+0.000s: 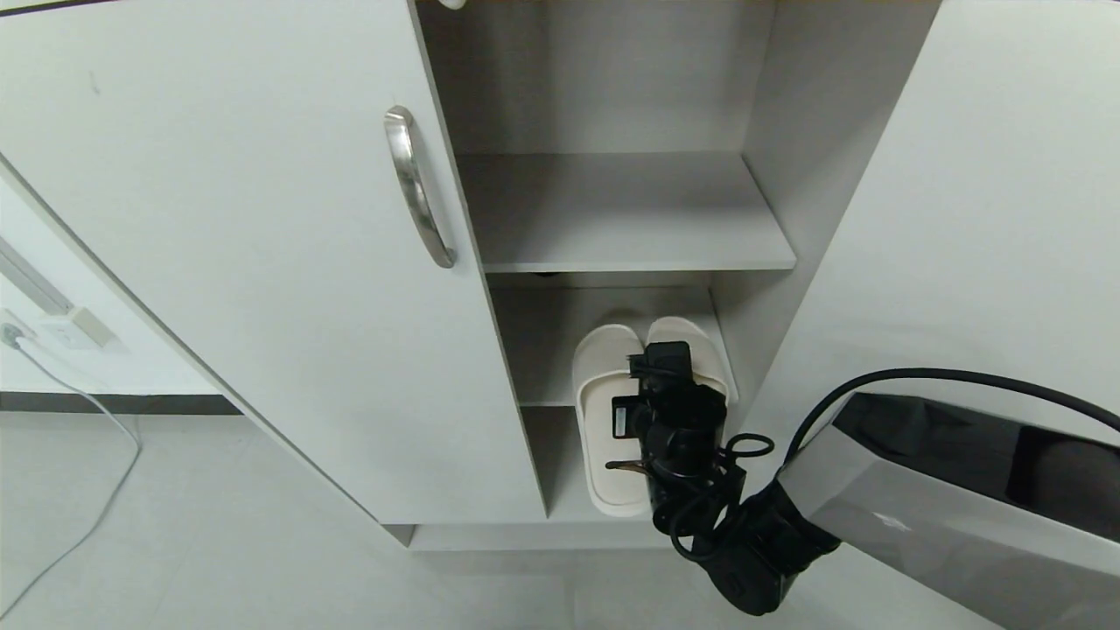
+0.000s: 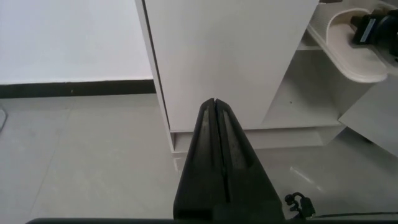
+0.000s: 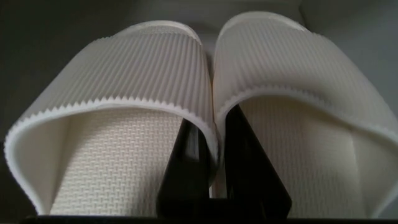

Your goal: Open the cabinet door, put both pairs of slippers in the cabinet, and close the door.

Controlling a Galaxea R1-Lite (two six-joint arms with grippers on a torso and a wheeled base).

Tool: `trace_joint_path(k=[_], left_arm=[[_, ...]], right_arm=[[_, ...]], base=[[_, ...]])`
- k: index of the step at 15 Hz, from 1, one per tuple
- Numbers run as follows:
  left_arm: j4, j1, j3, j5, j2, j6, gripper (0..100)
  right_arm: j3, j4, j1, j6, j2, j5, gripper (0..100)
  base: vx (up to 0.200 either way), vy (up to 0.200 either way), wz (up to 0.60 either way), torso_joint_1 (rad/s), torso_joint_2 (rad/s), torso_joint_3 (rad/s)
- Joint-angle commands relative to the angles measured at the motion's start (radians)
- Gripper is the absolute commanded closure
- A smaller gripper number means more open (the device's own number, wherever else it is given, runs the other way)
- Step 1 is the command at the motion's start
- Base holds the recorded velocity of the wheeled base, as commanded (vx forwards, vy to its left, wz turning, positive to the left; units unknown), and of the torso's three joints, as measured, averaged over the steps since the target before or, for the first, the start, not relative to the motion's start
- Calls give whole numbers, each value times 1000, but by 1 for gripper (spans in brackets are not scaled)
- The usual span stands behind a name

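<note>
Head view: the cabinet (image 1: 814, 131) stands with its right door (image 1: 989, 219) swung wide open. Its left door (image 1: 219, 219), the one with the metal handle (image 1: 418, 188), is closed. Inside the cabinet the upper shelf (image 1: 612, 210) is bare. Below it, a white pair of slippers (image 1: 604, 411) lies toes-first on the lower shelf (image 1: 542, 350), heels hanging out past the shelf's front edge. The right hand (image 1: 667, 363) sits on top of the pair, its arm coming in from in front of the cabinet on the open-door side.

Left wrist view: the left hand (image 2: 214, 109) is pressed together and holds nothing. It hovers over the floor (image 2: 81, 155) just in front of the cabinet's base, below the closed door. One slipper's heel overhangs the shelf, with the right hand on it.

Right wrist view: the two slippers (image 3: 143, 68) lie side by side. The right hand (image 3: 214, 121) has one finger inside each and pinches their adjoining inner edges together.

Progress, as I judge it: the door is open and the first pair is nearly stowed, not yet released or pushed fully in. The second pair and closing the door remain.
</note>
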Motion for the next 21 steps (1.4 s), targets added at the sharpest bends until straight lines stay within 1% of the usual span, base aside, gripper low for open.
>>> trace_joint_path(k=[1,2,5,6,7,10,16,19,21], left_arm=[[0,0,0,0,2,1,100],[0,0,0,0,2,-1,100],[0,0,0,0,2,-1,100],[0,0,0,0,0,-1,100],[0,0,0,0,2,1,100],[0,-1,0,0,2,1,100],[0,0,0,3,2,1,100],[0,0,0,6,0,1,100],[0,0,0,6,2,1,100]], right_arm=[[-57,10,-11,-1,30,3,100],[-93,18,-17,-1,47,3,100],[-229,116,-39,-1,84,3,100],[-234,118,-39,-1,85,3,100],[-321,182,-48,-1,101,3,100],[-438,274,-63,-1,125,14,100],[-590,386,-100,-1,148,42,100],[-662,408,-113,-1,179,42,100],[-680,418,-113,-1,196,42,100]], base=[[0,0,0,0,0,0],[0,0,0,0,0,0],[0,0,0,0,0,0],[0,0,0,0,0,0],[0,0,0,0,0,0],[0,0,0,0,0,0],[0,0,0,0,0,0],[0,0,0,0,0,0],[0,0,0,0,0,0]])
